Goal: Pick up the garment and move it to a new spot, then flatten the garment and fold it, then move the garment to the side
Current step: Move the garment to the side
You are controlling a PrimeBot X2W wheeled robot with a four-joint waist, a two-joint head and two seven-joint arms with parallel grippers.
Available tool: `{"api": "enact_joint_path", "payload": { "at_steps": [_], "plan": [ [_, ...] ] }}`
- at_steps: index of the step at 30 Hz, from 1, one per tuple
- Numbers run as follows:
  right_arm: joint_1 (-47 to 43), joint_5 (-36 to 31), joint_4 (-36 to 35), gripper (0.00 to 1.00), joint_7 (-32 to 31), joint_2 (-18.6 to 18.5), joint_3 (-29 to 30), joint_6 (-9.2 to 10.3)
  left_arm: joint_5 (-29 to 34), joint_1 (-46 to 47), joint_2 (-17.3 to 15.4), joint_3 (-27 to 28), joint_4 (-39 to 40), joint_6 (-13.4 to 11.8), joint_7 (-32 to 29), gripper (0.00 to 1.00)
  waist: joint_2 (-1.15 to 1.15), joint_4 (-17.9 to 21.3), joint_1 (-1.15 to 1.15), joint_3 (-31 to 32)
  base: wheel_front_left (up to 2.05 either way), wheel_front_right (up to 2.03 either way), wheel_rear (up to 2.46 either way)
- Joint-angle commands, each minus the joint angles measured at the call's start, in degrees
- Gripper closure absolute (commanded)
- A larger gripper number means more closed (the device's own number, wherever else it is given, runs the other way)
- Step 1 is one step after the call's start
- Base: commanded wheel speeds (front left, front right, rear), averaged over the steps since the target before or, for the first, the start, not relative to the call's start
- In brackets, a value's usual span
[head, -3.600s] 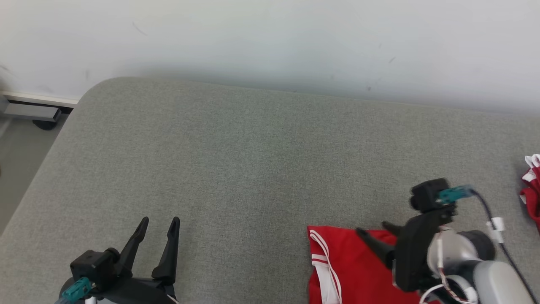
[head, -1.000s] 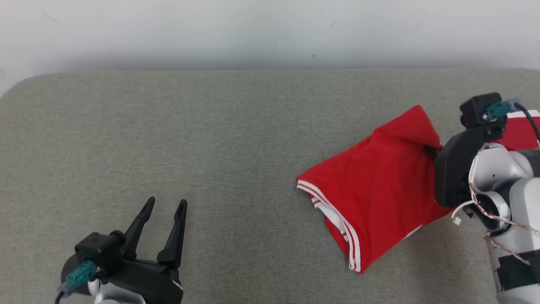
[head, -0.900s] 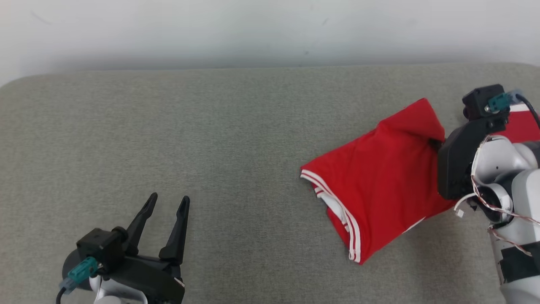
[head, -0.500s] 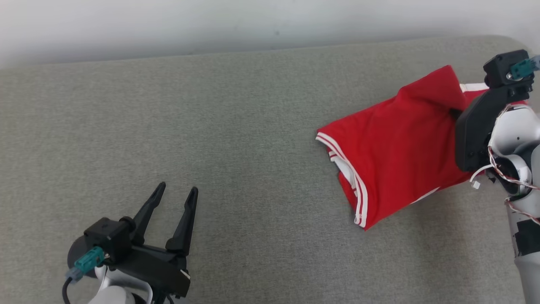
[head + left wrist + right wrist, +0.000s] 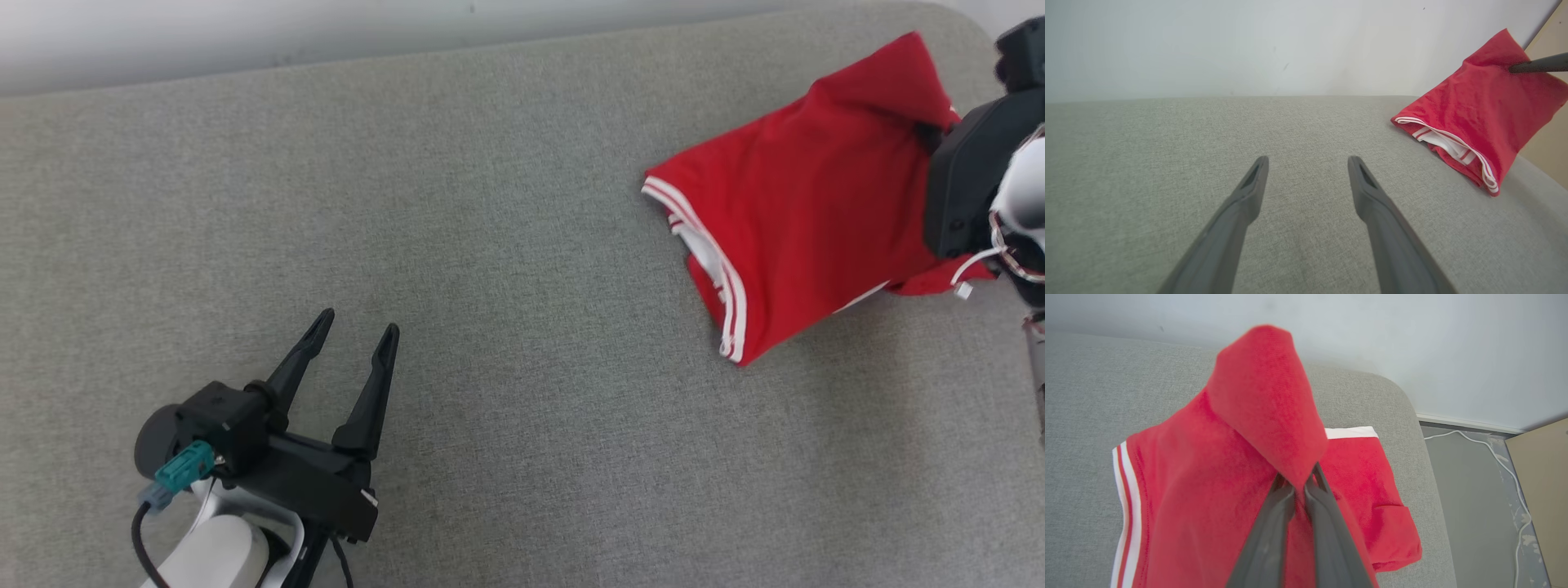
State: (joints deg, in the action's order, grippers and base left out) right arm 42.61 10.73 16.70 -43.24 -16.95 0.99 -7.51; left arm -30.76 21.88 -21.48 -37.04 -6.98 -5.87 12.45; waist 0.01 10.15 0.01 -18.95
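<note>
The red garment (image 5: 800, 220) is found in the upper right of the head view, close to the rounded corner of the grey fabric-covered tabletop (image 5: 490, 245). A peak of its cloth is pinched between the two fingers of the right hand (image 5: 1299, 486), which is clenched on it. The peak is raised, while the white-striped edge appears to rest on the tabletop. The left hand (image 5: 357, 322) is held released, fingers spread, over bare fabric in the lower left, well apart from the garment.

Only a narrow fold is gripped, and how many layers are caught cannot be told. If the garment is dragged, the cloth could be pulled from the fingers by the rough tabletop fabric, or the folded layers could be drawn apart and the fold lost.

The tabletop's edge is near, with the floor (image 5: 1474, 506) seen at the right of the right wrist view. A release too far out could let the garment slide off.

A further red piece with a white band (image 5: 1359, 457) lies flat just behind the grip. Whether it belongs to the same garment cannot be told, and it could be snagged or shifted.

No container can be made out; the garment is kept in nothing and lies on the open tabletop.
</note>
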Motion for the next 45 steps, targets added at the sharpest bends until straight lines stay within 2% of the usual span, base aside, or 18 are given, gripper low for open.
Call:
{"api": "enact_joint_path", "payload": {
  "at_steps": [1, 12, 25, 32, 45],
  "plan": [
    [1.6, 1.02, 1.45, 1.0, 1.33, -1.14, -0.49, 0.05, 0.43, 1.27, -0.2, -0.12, 0.22, -0.04, -0.13, 0.0, -0.01, 0.76, -0.01, -1.38, 0.0, 0.0, 0.0],
    [5.86, 1.97, 9.34, 1.0, 8.02, -5.54, 0.57, 0.06, 1.94, 3.94, -0.43, -1.48, 1.4, 0.26, -1.21, 0.0, -0.01, 0.4, -0.01, -5.22, 0.0, 0.0, 0.0],
    [4.53, 2.3, 8.27, 1.0, 7.68, -11.63, 3.51, 0.08, 2.09, 4.08, -1.57, -1.96, 2.41, -0.02, -2.3, 0.0, -0.01, -0.02, -0.01, -6.73, 0.0, 0.0, 0.0],
    [2.24, -0.89, 7.85, 1.0, 7.76, -14.67, 2.88, 0.08, 2.37, 4.55, -2.16, -2.43, 3.38, -0.09, -3.18, 0.0, -0.01, -0.45, -0.01, -7.45, 0.0, 0.0, 0.0],
    [3.61, -12.36, 12.06, 1.0, 14.46, -17.16, 2.6, 0.08, 2.98, 4.67, -3.32, -3.31, 5.31, -0.49, -4.66, 0.0, -0.01, -2.9, -0.01, -9.45, 0.0, 0.0, 0.0]
  ]
}}
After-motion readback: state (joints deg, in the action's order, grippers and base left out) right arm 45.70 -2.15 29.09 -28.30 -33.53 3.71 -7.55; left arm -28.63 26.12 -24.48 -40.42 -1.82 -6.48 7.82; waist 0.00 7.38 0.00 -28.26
